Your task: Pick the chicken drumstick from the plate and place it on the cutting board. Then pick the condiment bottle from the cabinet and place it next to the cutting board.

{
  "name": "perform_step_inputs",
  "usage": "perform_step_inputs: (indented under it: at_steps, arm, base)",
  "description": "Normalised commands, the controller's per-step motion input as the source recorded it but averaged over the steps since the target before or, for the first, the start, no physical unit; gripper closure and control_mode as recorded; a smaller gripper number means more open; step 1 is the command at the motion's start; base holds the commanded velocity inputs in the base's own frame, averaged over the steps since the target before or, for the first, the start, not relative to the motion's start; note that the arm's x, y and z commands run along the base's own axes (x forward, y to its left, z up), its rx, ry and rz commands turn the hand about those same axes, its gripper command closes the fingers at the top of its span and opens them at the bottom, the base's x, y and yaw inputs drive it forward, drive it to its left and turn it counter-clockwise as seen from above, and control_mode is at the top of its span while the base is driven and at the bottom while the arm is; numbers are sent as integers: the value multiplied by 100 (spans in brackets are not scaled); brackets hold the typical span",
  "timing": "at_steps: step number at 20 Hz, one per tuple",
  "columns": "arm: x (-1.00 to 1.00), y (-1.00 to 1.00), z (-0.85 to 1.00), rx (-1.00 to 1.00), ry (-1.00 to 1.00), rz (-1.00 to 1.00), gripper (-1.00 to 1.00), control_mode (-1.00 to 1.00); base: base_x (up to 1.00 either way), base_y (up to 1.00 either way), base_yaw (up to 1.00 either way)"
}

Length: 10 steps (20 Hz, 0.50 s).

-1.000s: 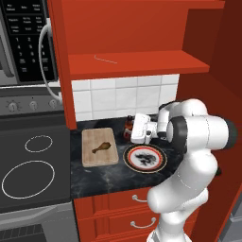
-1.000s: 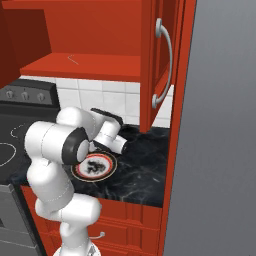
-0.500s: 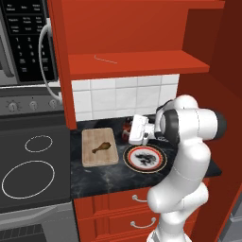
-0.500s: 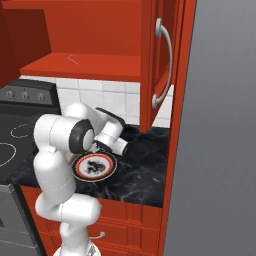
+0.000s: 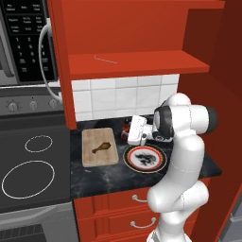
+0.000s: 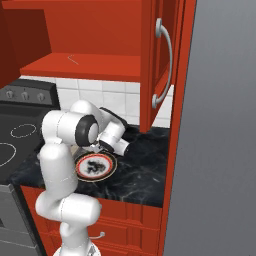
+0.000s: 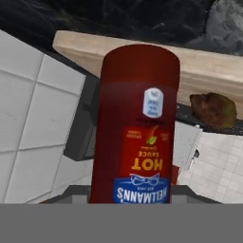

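Hand view: condiment bottle (image 7: 137,128) clamped in my gripper (image 5: 128,137), label facing camera. Chicken drumstick (image 5: 102,148) already on cutting board (image 5: 99,156). Bottle carried low between board and plate (image 5: 160,163), presumably for set-down beside board.

White arm (image 6: 62,150) over plate (image 6: 96,167) on counter (image 6: 140,172)

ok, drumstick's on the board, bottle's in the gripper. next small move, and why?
Probably lower the bottle onto the counter beside the board, then release. The drumstick already lies on the board and the plate is bare. In the hand view the bottle sits close between the fingers, with the board just behind, so the gripper looks near its drop spot.
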Motion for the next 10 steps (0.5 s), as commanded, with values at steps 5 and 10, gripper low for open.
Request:
perform_step_inputs:
  at_steps: [5,10]
  arm:
    - [21,0,-15,0,0,0,100,-100]
    - [20,0,-13,0,0,0,100,-100]
  base:
    - [0,0,0]
    - [0,0,0]
